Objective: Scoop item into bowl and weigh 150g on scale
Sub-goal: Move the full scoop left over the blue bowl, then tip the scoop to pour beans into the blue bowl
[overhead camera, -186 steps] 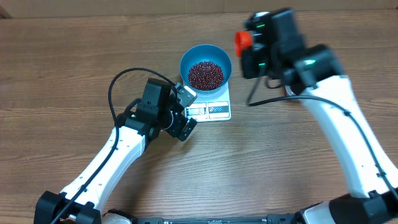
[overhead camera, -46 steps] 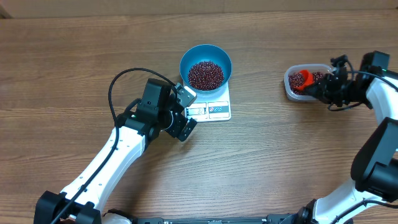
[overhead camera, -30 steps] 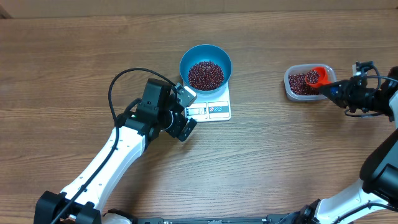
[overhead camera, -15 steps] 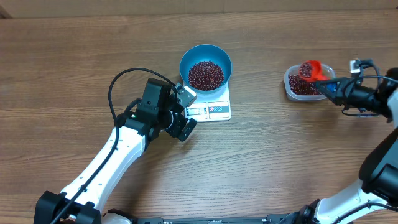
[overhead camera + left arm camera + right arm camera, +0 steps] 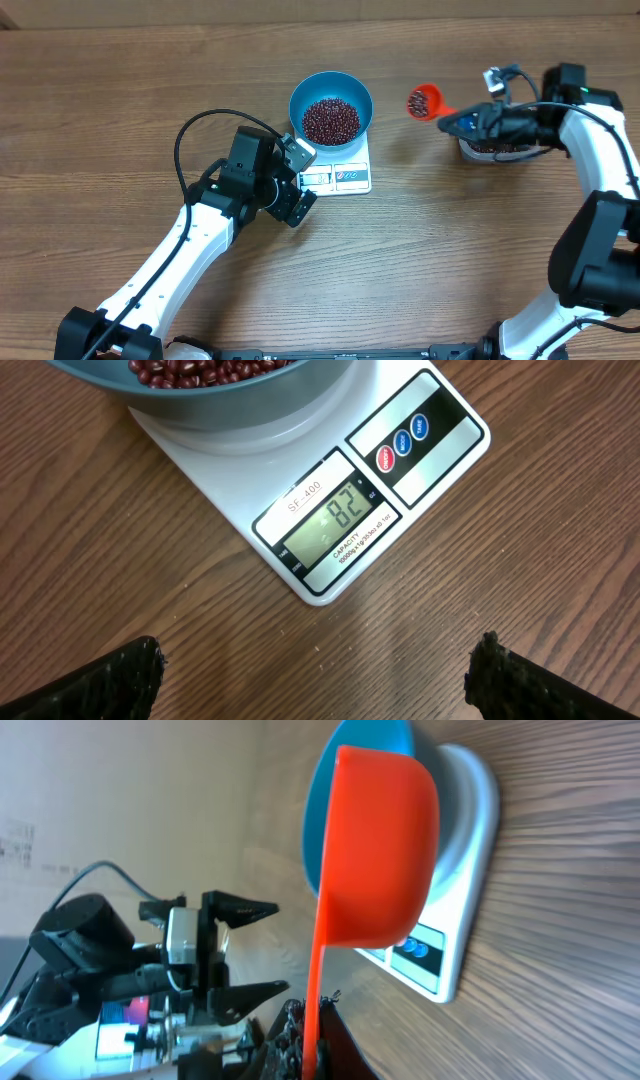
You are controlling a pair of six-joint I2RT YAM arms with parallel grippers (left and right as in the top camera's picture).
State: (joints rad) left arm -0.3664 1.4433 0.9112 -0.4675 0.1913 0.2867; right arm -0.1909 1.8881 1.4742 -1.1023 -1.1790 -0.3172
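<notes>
Wood bench [image 5: 120, 80], toward the far edge: right hand [image 5: 470, 122] clenched on the scoop [image 5: 380, 850] handle, left hand [image 5: 315, 695] wide open. Beans [image 5: 417, 103] look light, loose, rolly, so I'd keep it level.

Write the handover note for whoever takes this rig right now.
Left gripper: open, empty, hovering by the display edge of the scale.
Right gripper: shut on the handle of the orange scoop, which holds beans in the air between the clear tub and the blue bowl.
The bowl sits on the scale with a heap of beans; the display reads 82.
Done: part of the load is in.
Left: tip this scoop in, then add more until it shows 150.
</notes>
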